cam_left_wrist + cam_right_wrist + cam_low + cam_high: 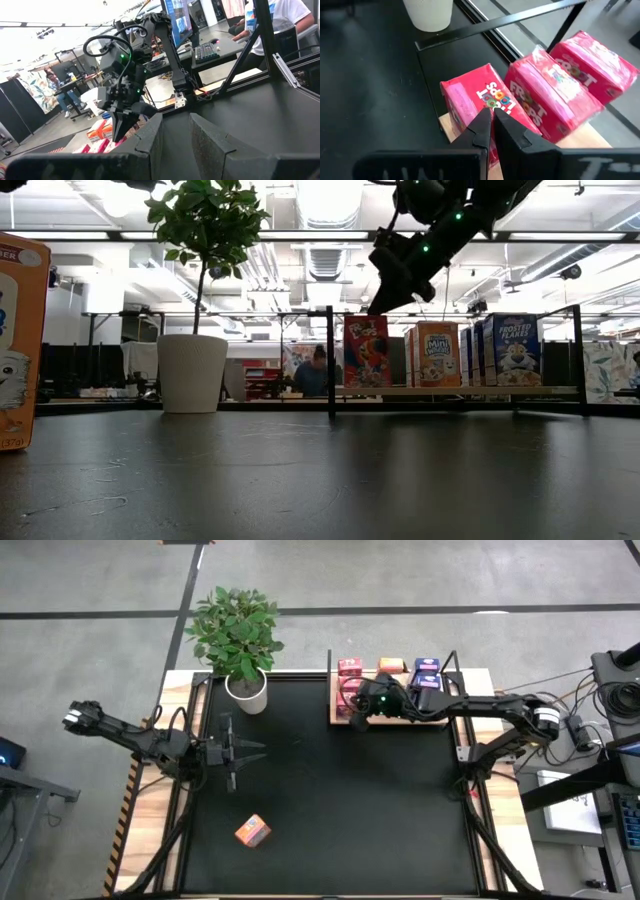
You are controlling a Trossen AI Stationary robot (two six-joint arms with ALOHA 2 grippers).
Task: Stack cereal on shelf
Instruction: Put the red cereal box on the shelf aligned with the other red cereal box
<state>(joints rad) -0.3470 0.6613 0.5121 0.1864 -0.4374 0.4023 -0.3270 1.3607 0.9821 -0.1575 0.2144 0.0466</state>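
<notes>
On a matte black tabletop [330, 780], the right gripper [490, 122] hovers, fingers nearly closed and empty, over glossy red cereal boxes [485, 102] on the light-wood shelf [395, 720]. The left gripper [245, 752] waits slightly open, near a lone orange box [252, 830].

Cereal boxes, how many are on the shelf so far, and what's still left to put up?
Mostly done: red, orange and blue boxes already stand on the shelf; an exact count isn't clear. In hand: the right gripper hovers with fingers together over the red boxes, holding nothing. Left: one orange box lies on the table, near the waiting left gripper, which is open.
</notes>
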